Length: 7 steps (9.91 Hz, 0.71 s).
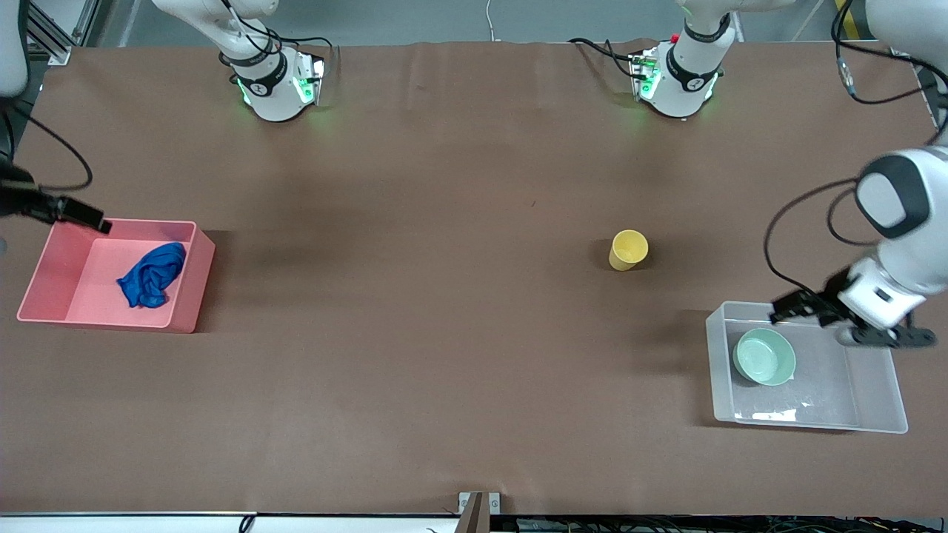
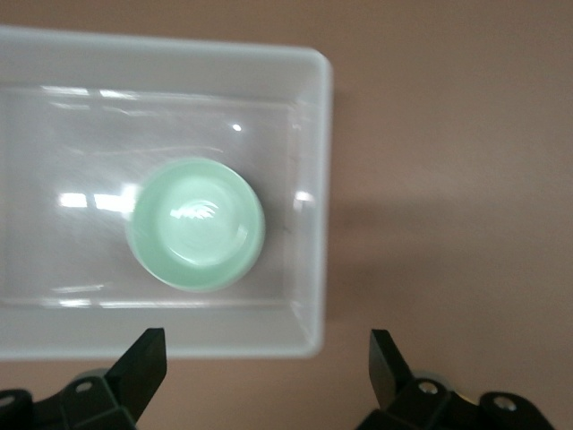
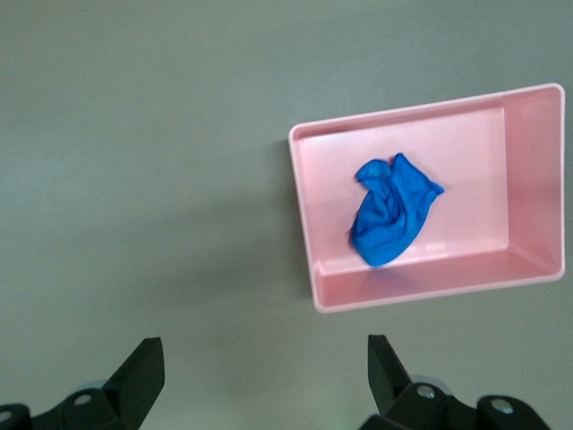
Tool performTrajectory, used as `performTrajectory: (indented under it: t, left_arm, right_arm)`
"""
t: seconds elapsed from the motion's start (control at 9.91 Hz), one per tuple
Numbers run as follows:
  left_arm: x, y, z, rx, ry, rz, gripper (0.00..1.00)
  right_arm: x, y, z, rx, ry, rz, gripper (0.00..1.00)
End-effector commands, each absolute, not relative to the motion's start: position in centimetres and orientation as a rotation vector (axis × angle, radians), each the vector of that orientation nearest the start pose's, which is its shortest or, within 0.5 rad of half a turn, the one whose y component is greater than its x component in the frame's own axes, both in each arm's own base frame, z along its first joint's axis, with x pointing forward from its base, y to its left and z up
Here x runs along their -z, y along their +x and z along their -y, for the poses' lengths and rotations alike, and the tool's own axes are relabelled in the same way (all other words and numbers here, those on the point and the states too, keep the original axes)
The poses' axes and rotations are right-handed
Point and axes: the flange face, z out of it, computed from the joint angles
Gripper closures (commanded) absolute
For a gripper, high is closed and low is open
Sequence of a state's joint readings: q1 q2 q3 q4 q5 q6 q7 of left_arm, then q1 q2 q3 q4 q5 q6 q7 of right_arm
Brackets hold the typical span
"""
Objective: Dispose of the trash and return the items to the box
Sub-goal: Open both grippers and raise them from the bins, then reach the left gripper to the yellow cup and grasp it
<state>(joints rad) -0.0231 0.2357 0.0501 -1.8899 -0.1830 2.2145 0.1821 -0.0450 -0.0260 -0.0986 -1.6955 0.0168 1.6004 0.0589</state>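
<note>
Cup: yellow cup (image 1: 629, 249) is the item left out, upright on bare counter (image 1: 444, 333), well apart from both bins, nearer the left arm's end.
Left tool: left tool (image 1: 796, 307) hangs over the clear box's edge on the robots' side; fingers (image 2: 143, 358) spread apart, nothing between them.
Clear box: box (image 1: 874, 414) sits at the left arm's end, nearer the front camera than the cup.
Bowl: mint bowl (image 1: 765, 356) already in the box, upright, close to the wall on the cup's side.
Right tool: right tool (image 1: 92, 218) over the pink bin's rim, arm drawing back; fingers (image 3: 143, 367) apart, empty.
Pink bin: pink bin (image 1: 44, 296) at the right arm's end.
Trash: blue cloth (image 1: 152, 274) lies crumpled on the bin floor, so disposal looks done.
Handling, cup: probably light, stiff, smooth plastic; likely to tip or slide if nudged.
Grip, cup: best guess is pinching the rim wall from above, one finger inside, one outside.
Remaining: cup into box, by my read.
</note>
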Motion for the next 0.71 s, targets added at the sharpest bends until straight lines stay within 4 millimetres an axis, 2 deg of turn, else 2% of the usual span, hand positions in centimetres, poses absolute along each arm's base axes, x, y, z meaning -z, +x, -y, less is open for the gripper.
performTrajectory:
  t: [0.0,0.1,0.3,0.5,0.61]
  left_arm:
    - [-35.3,54.5,5.1,-0.02,-3.186,-0.186,0.0]
    - [-33.3,52.8,8.0,-0.091,-3.175,-0.214,0.0]
    - [-29.4,50.4,11.6,-0.102,-3.175,-0.264,0.01]
    - [-25.9,49.3,15.1,-0.11,-3.194,-0.26,0.02]
    - [-23.8,48.6,15.9,-0.175,-3.195,-0.275,0.08]
  right_arm:
    - [-65.5,53.5,7.9,-0.013,-3.117,-0.338,0.0]
    - [-67.4,53.3,7.9,0.024,-3.114,-0.346,0.0]
    - [-67.5,53.2,8.1,0.015,-3.107,-0.346,0.0]
    - [-67.4,53.3,7.8,0.008,-3.106,-0.334,0.0]
    - [-67.4,53.3,7.6,0.006,-3.107,-0.329,0.0]
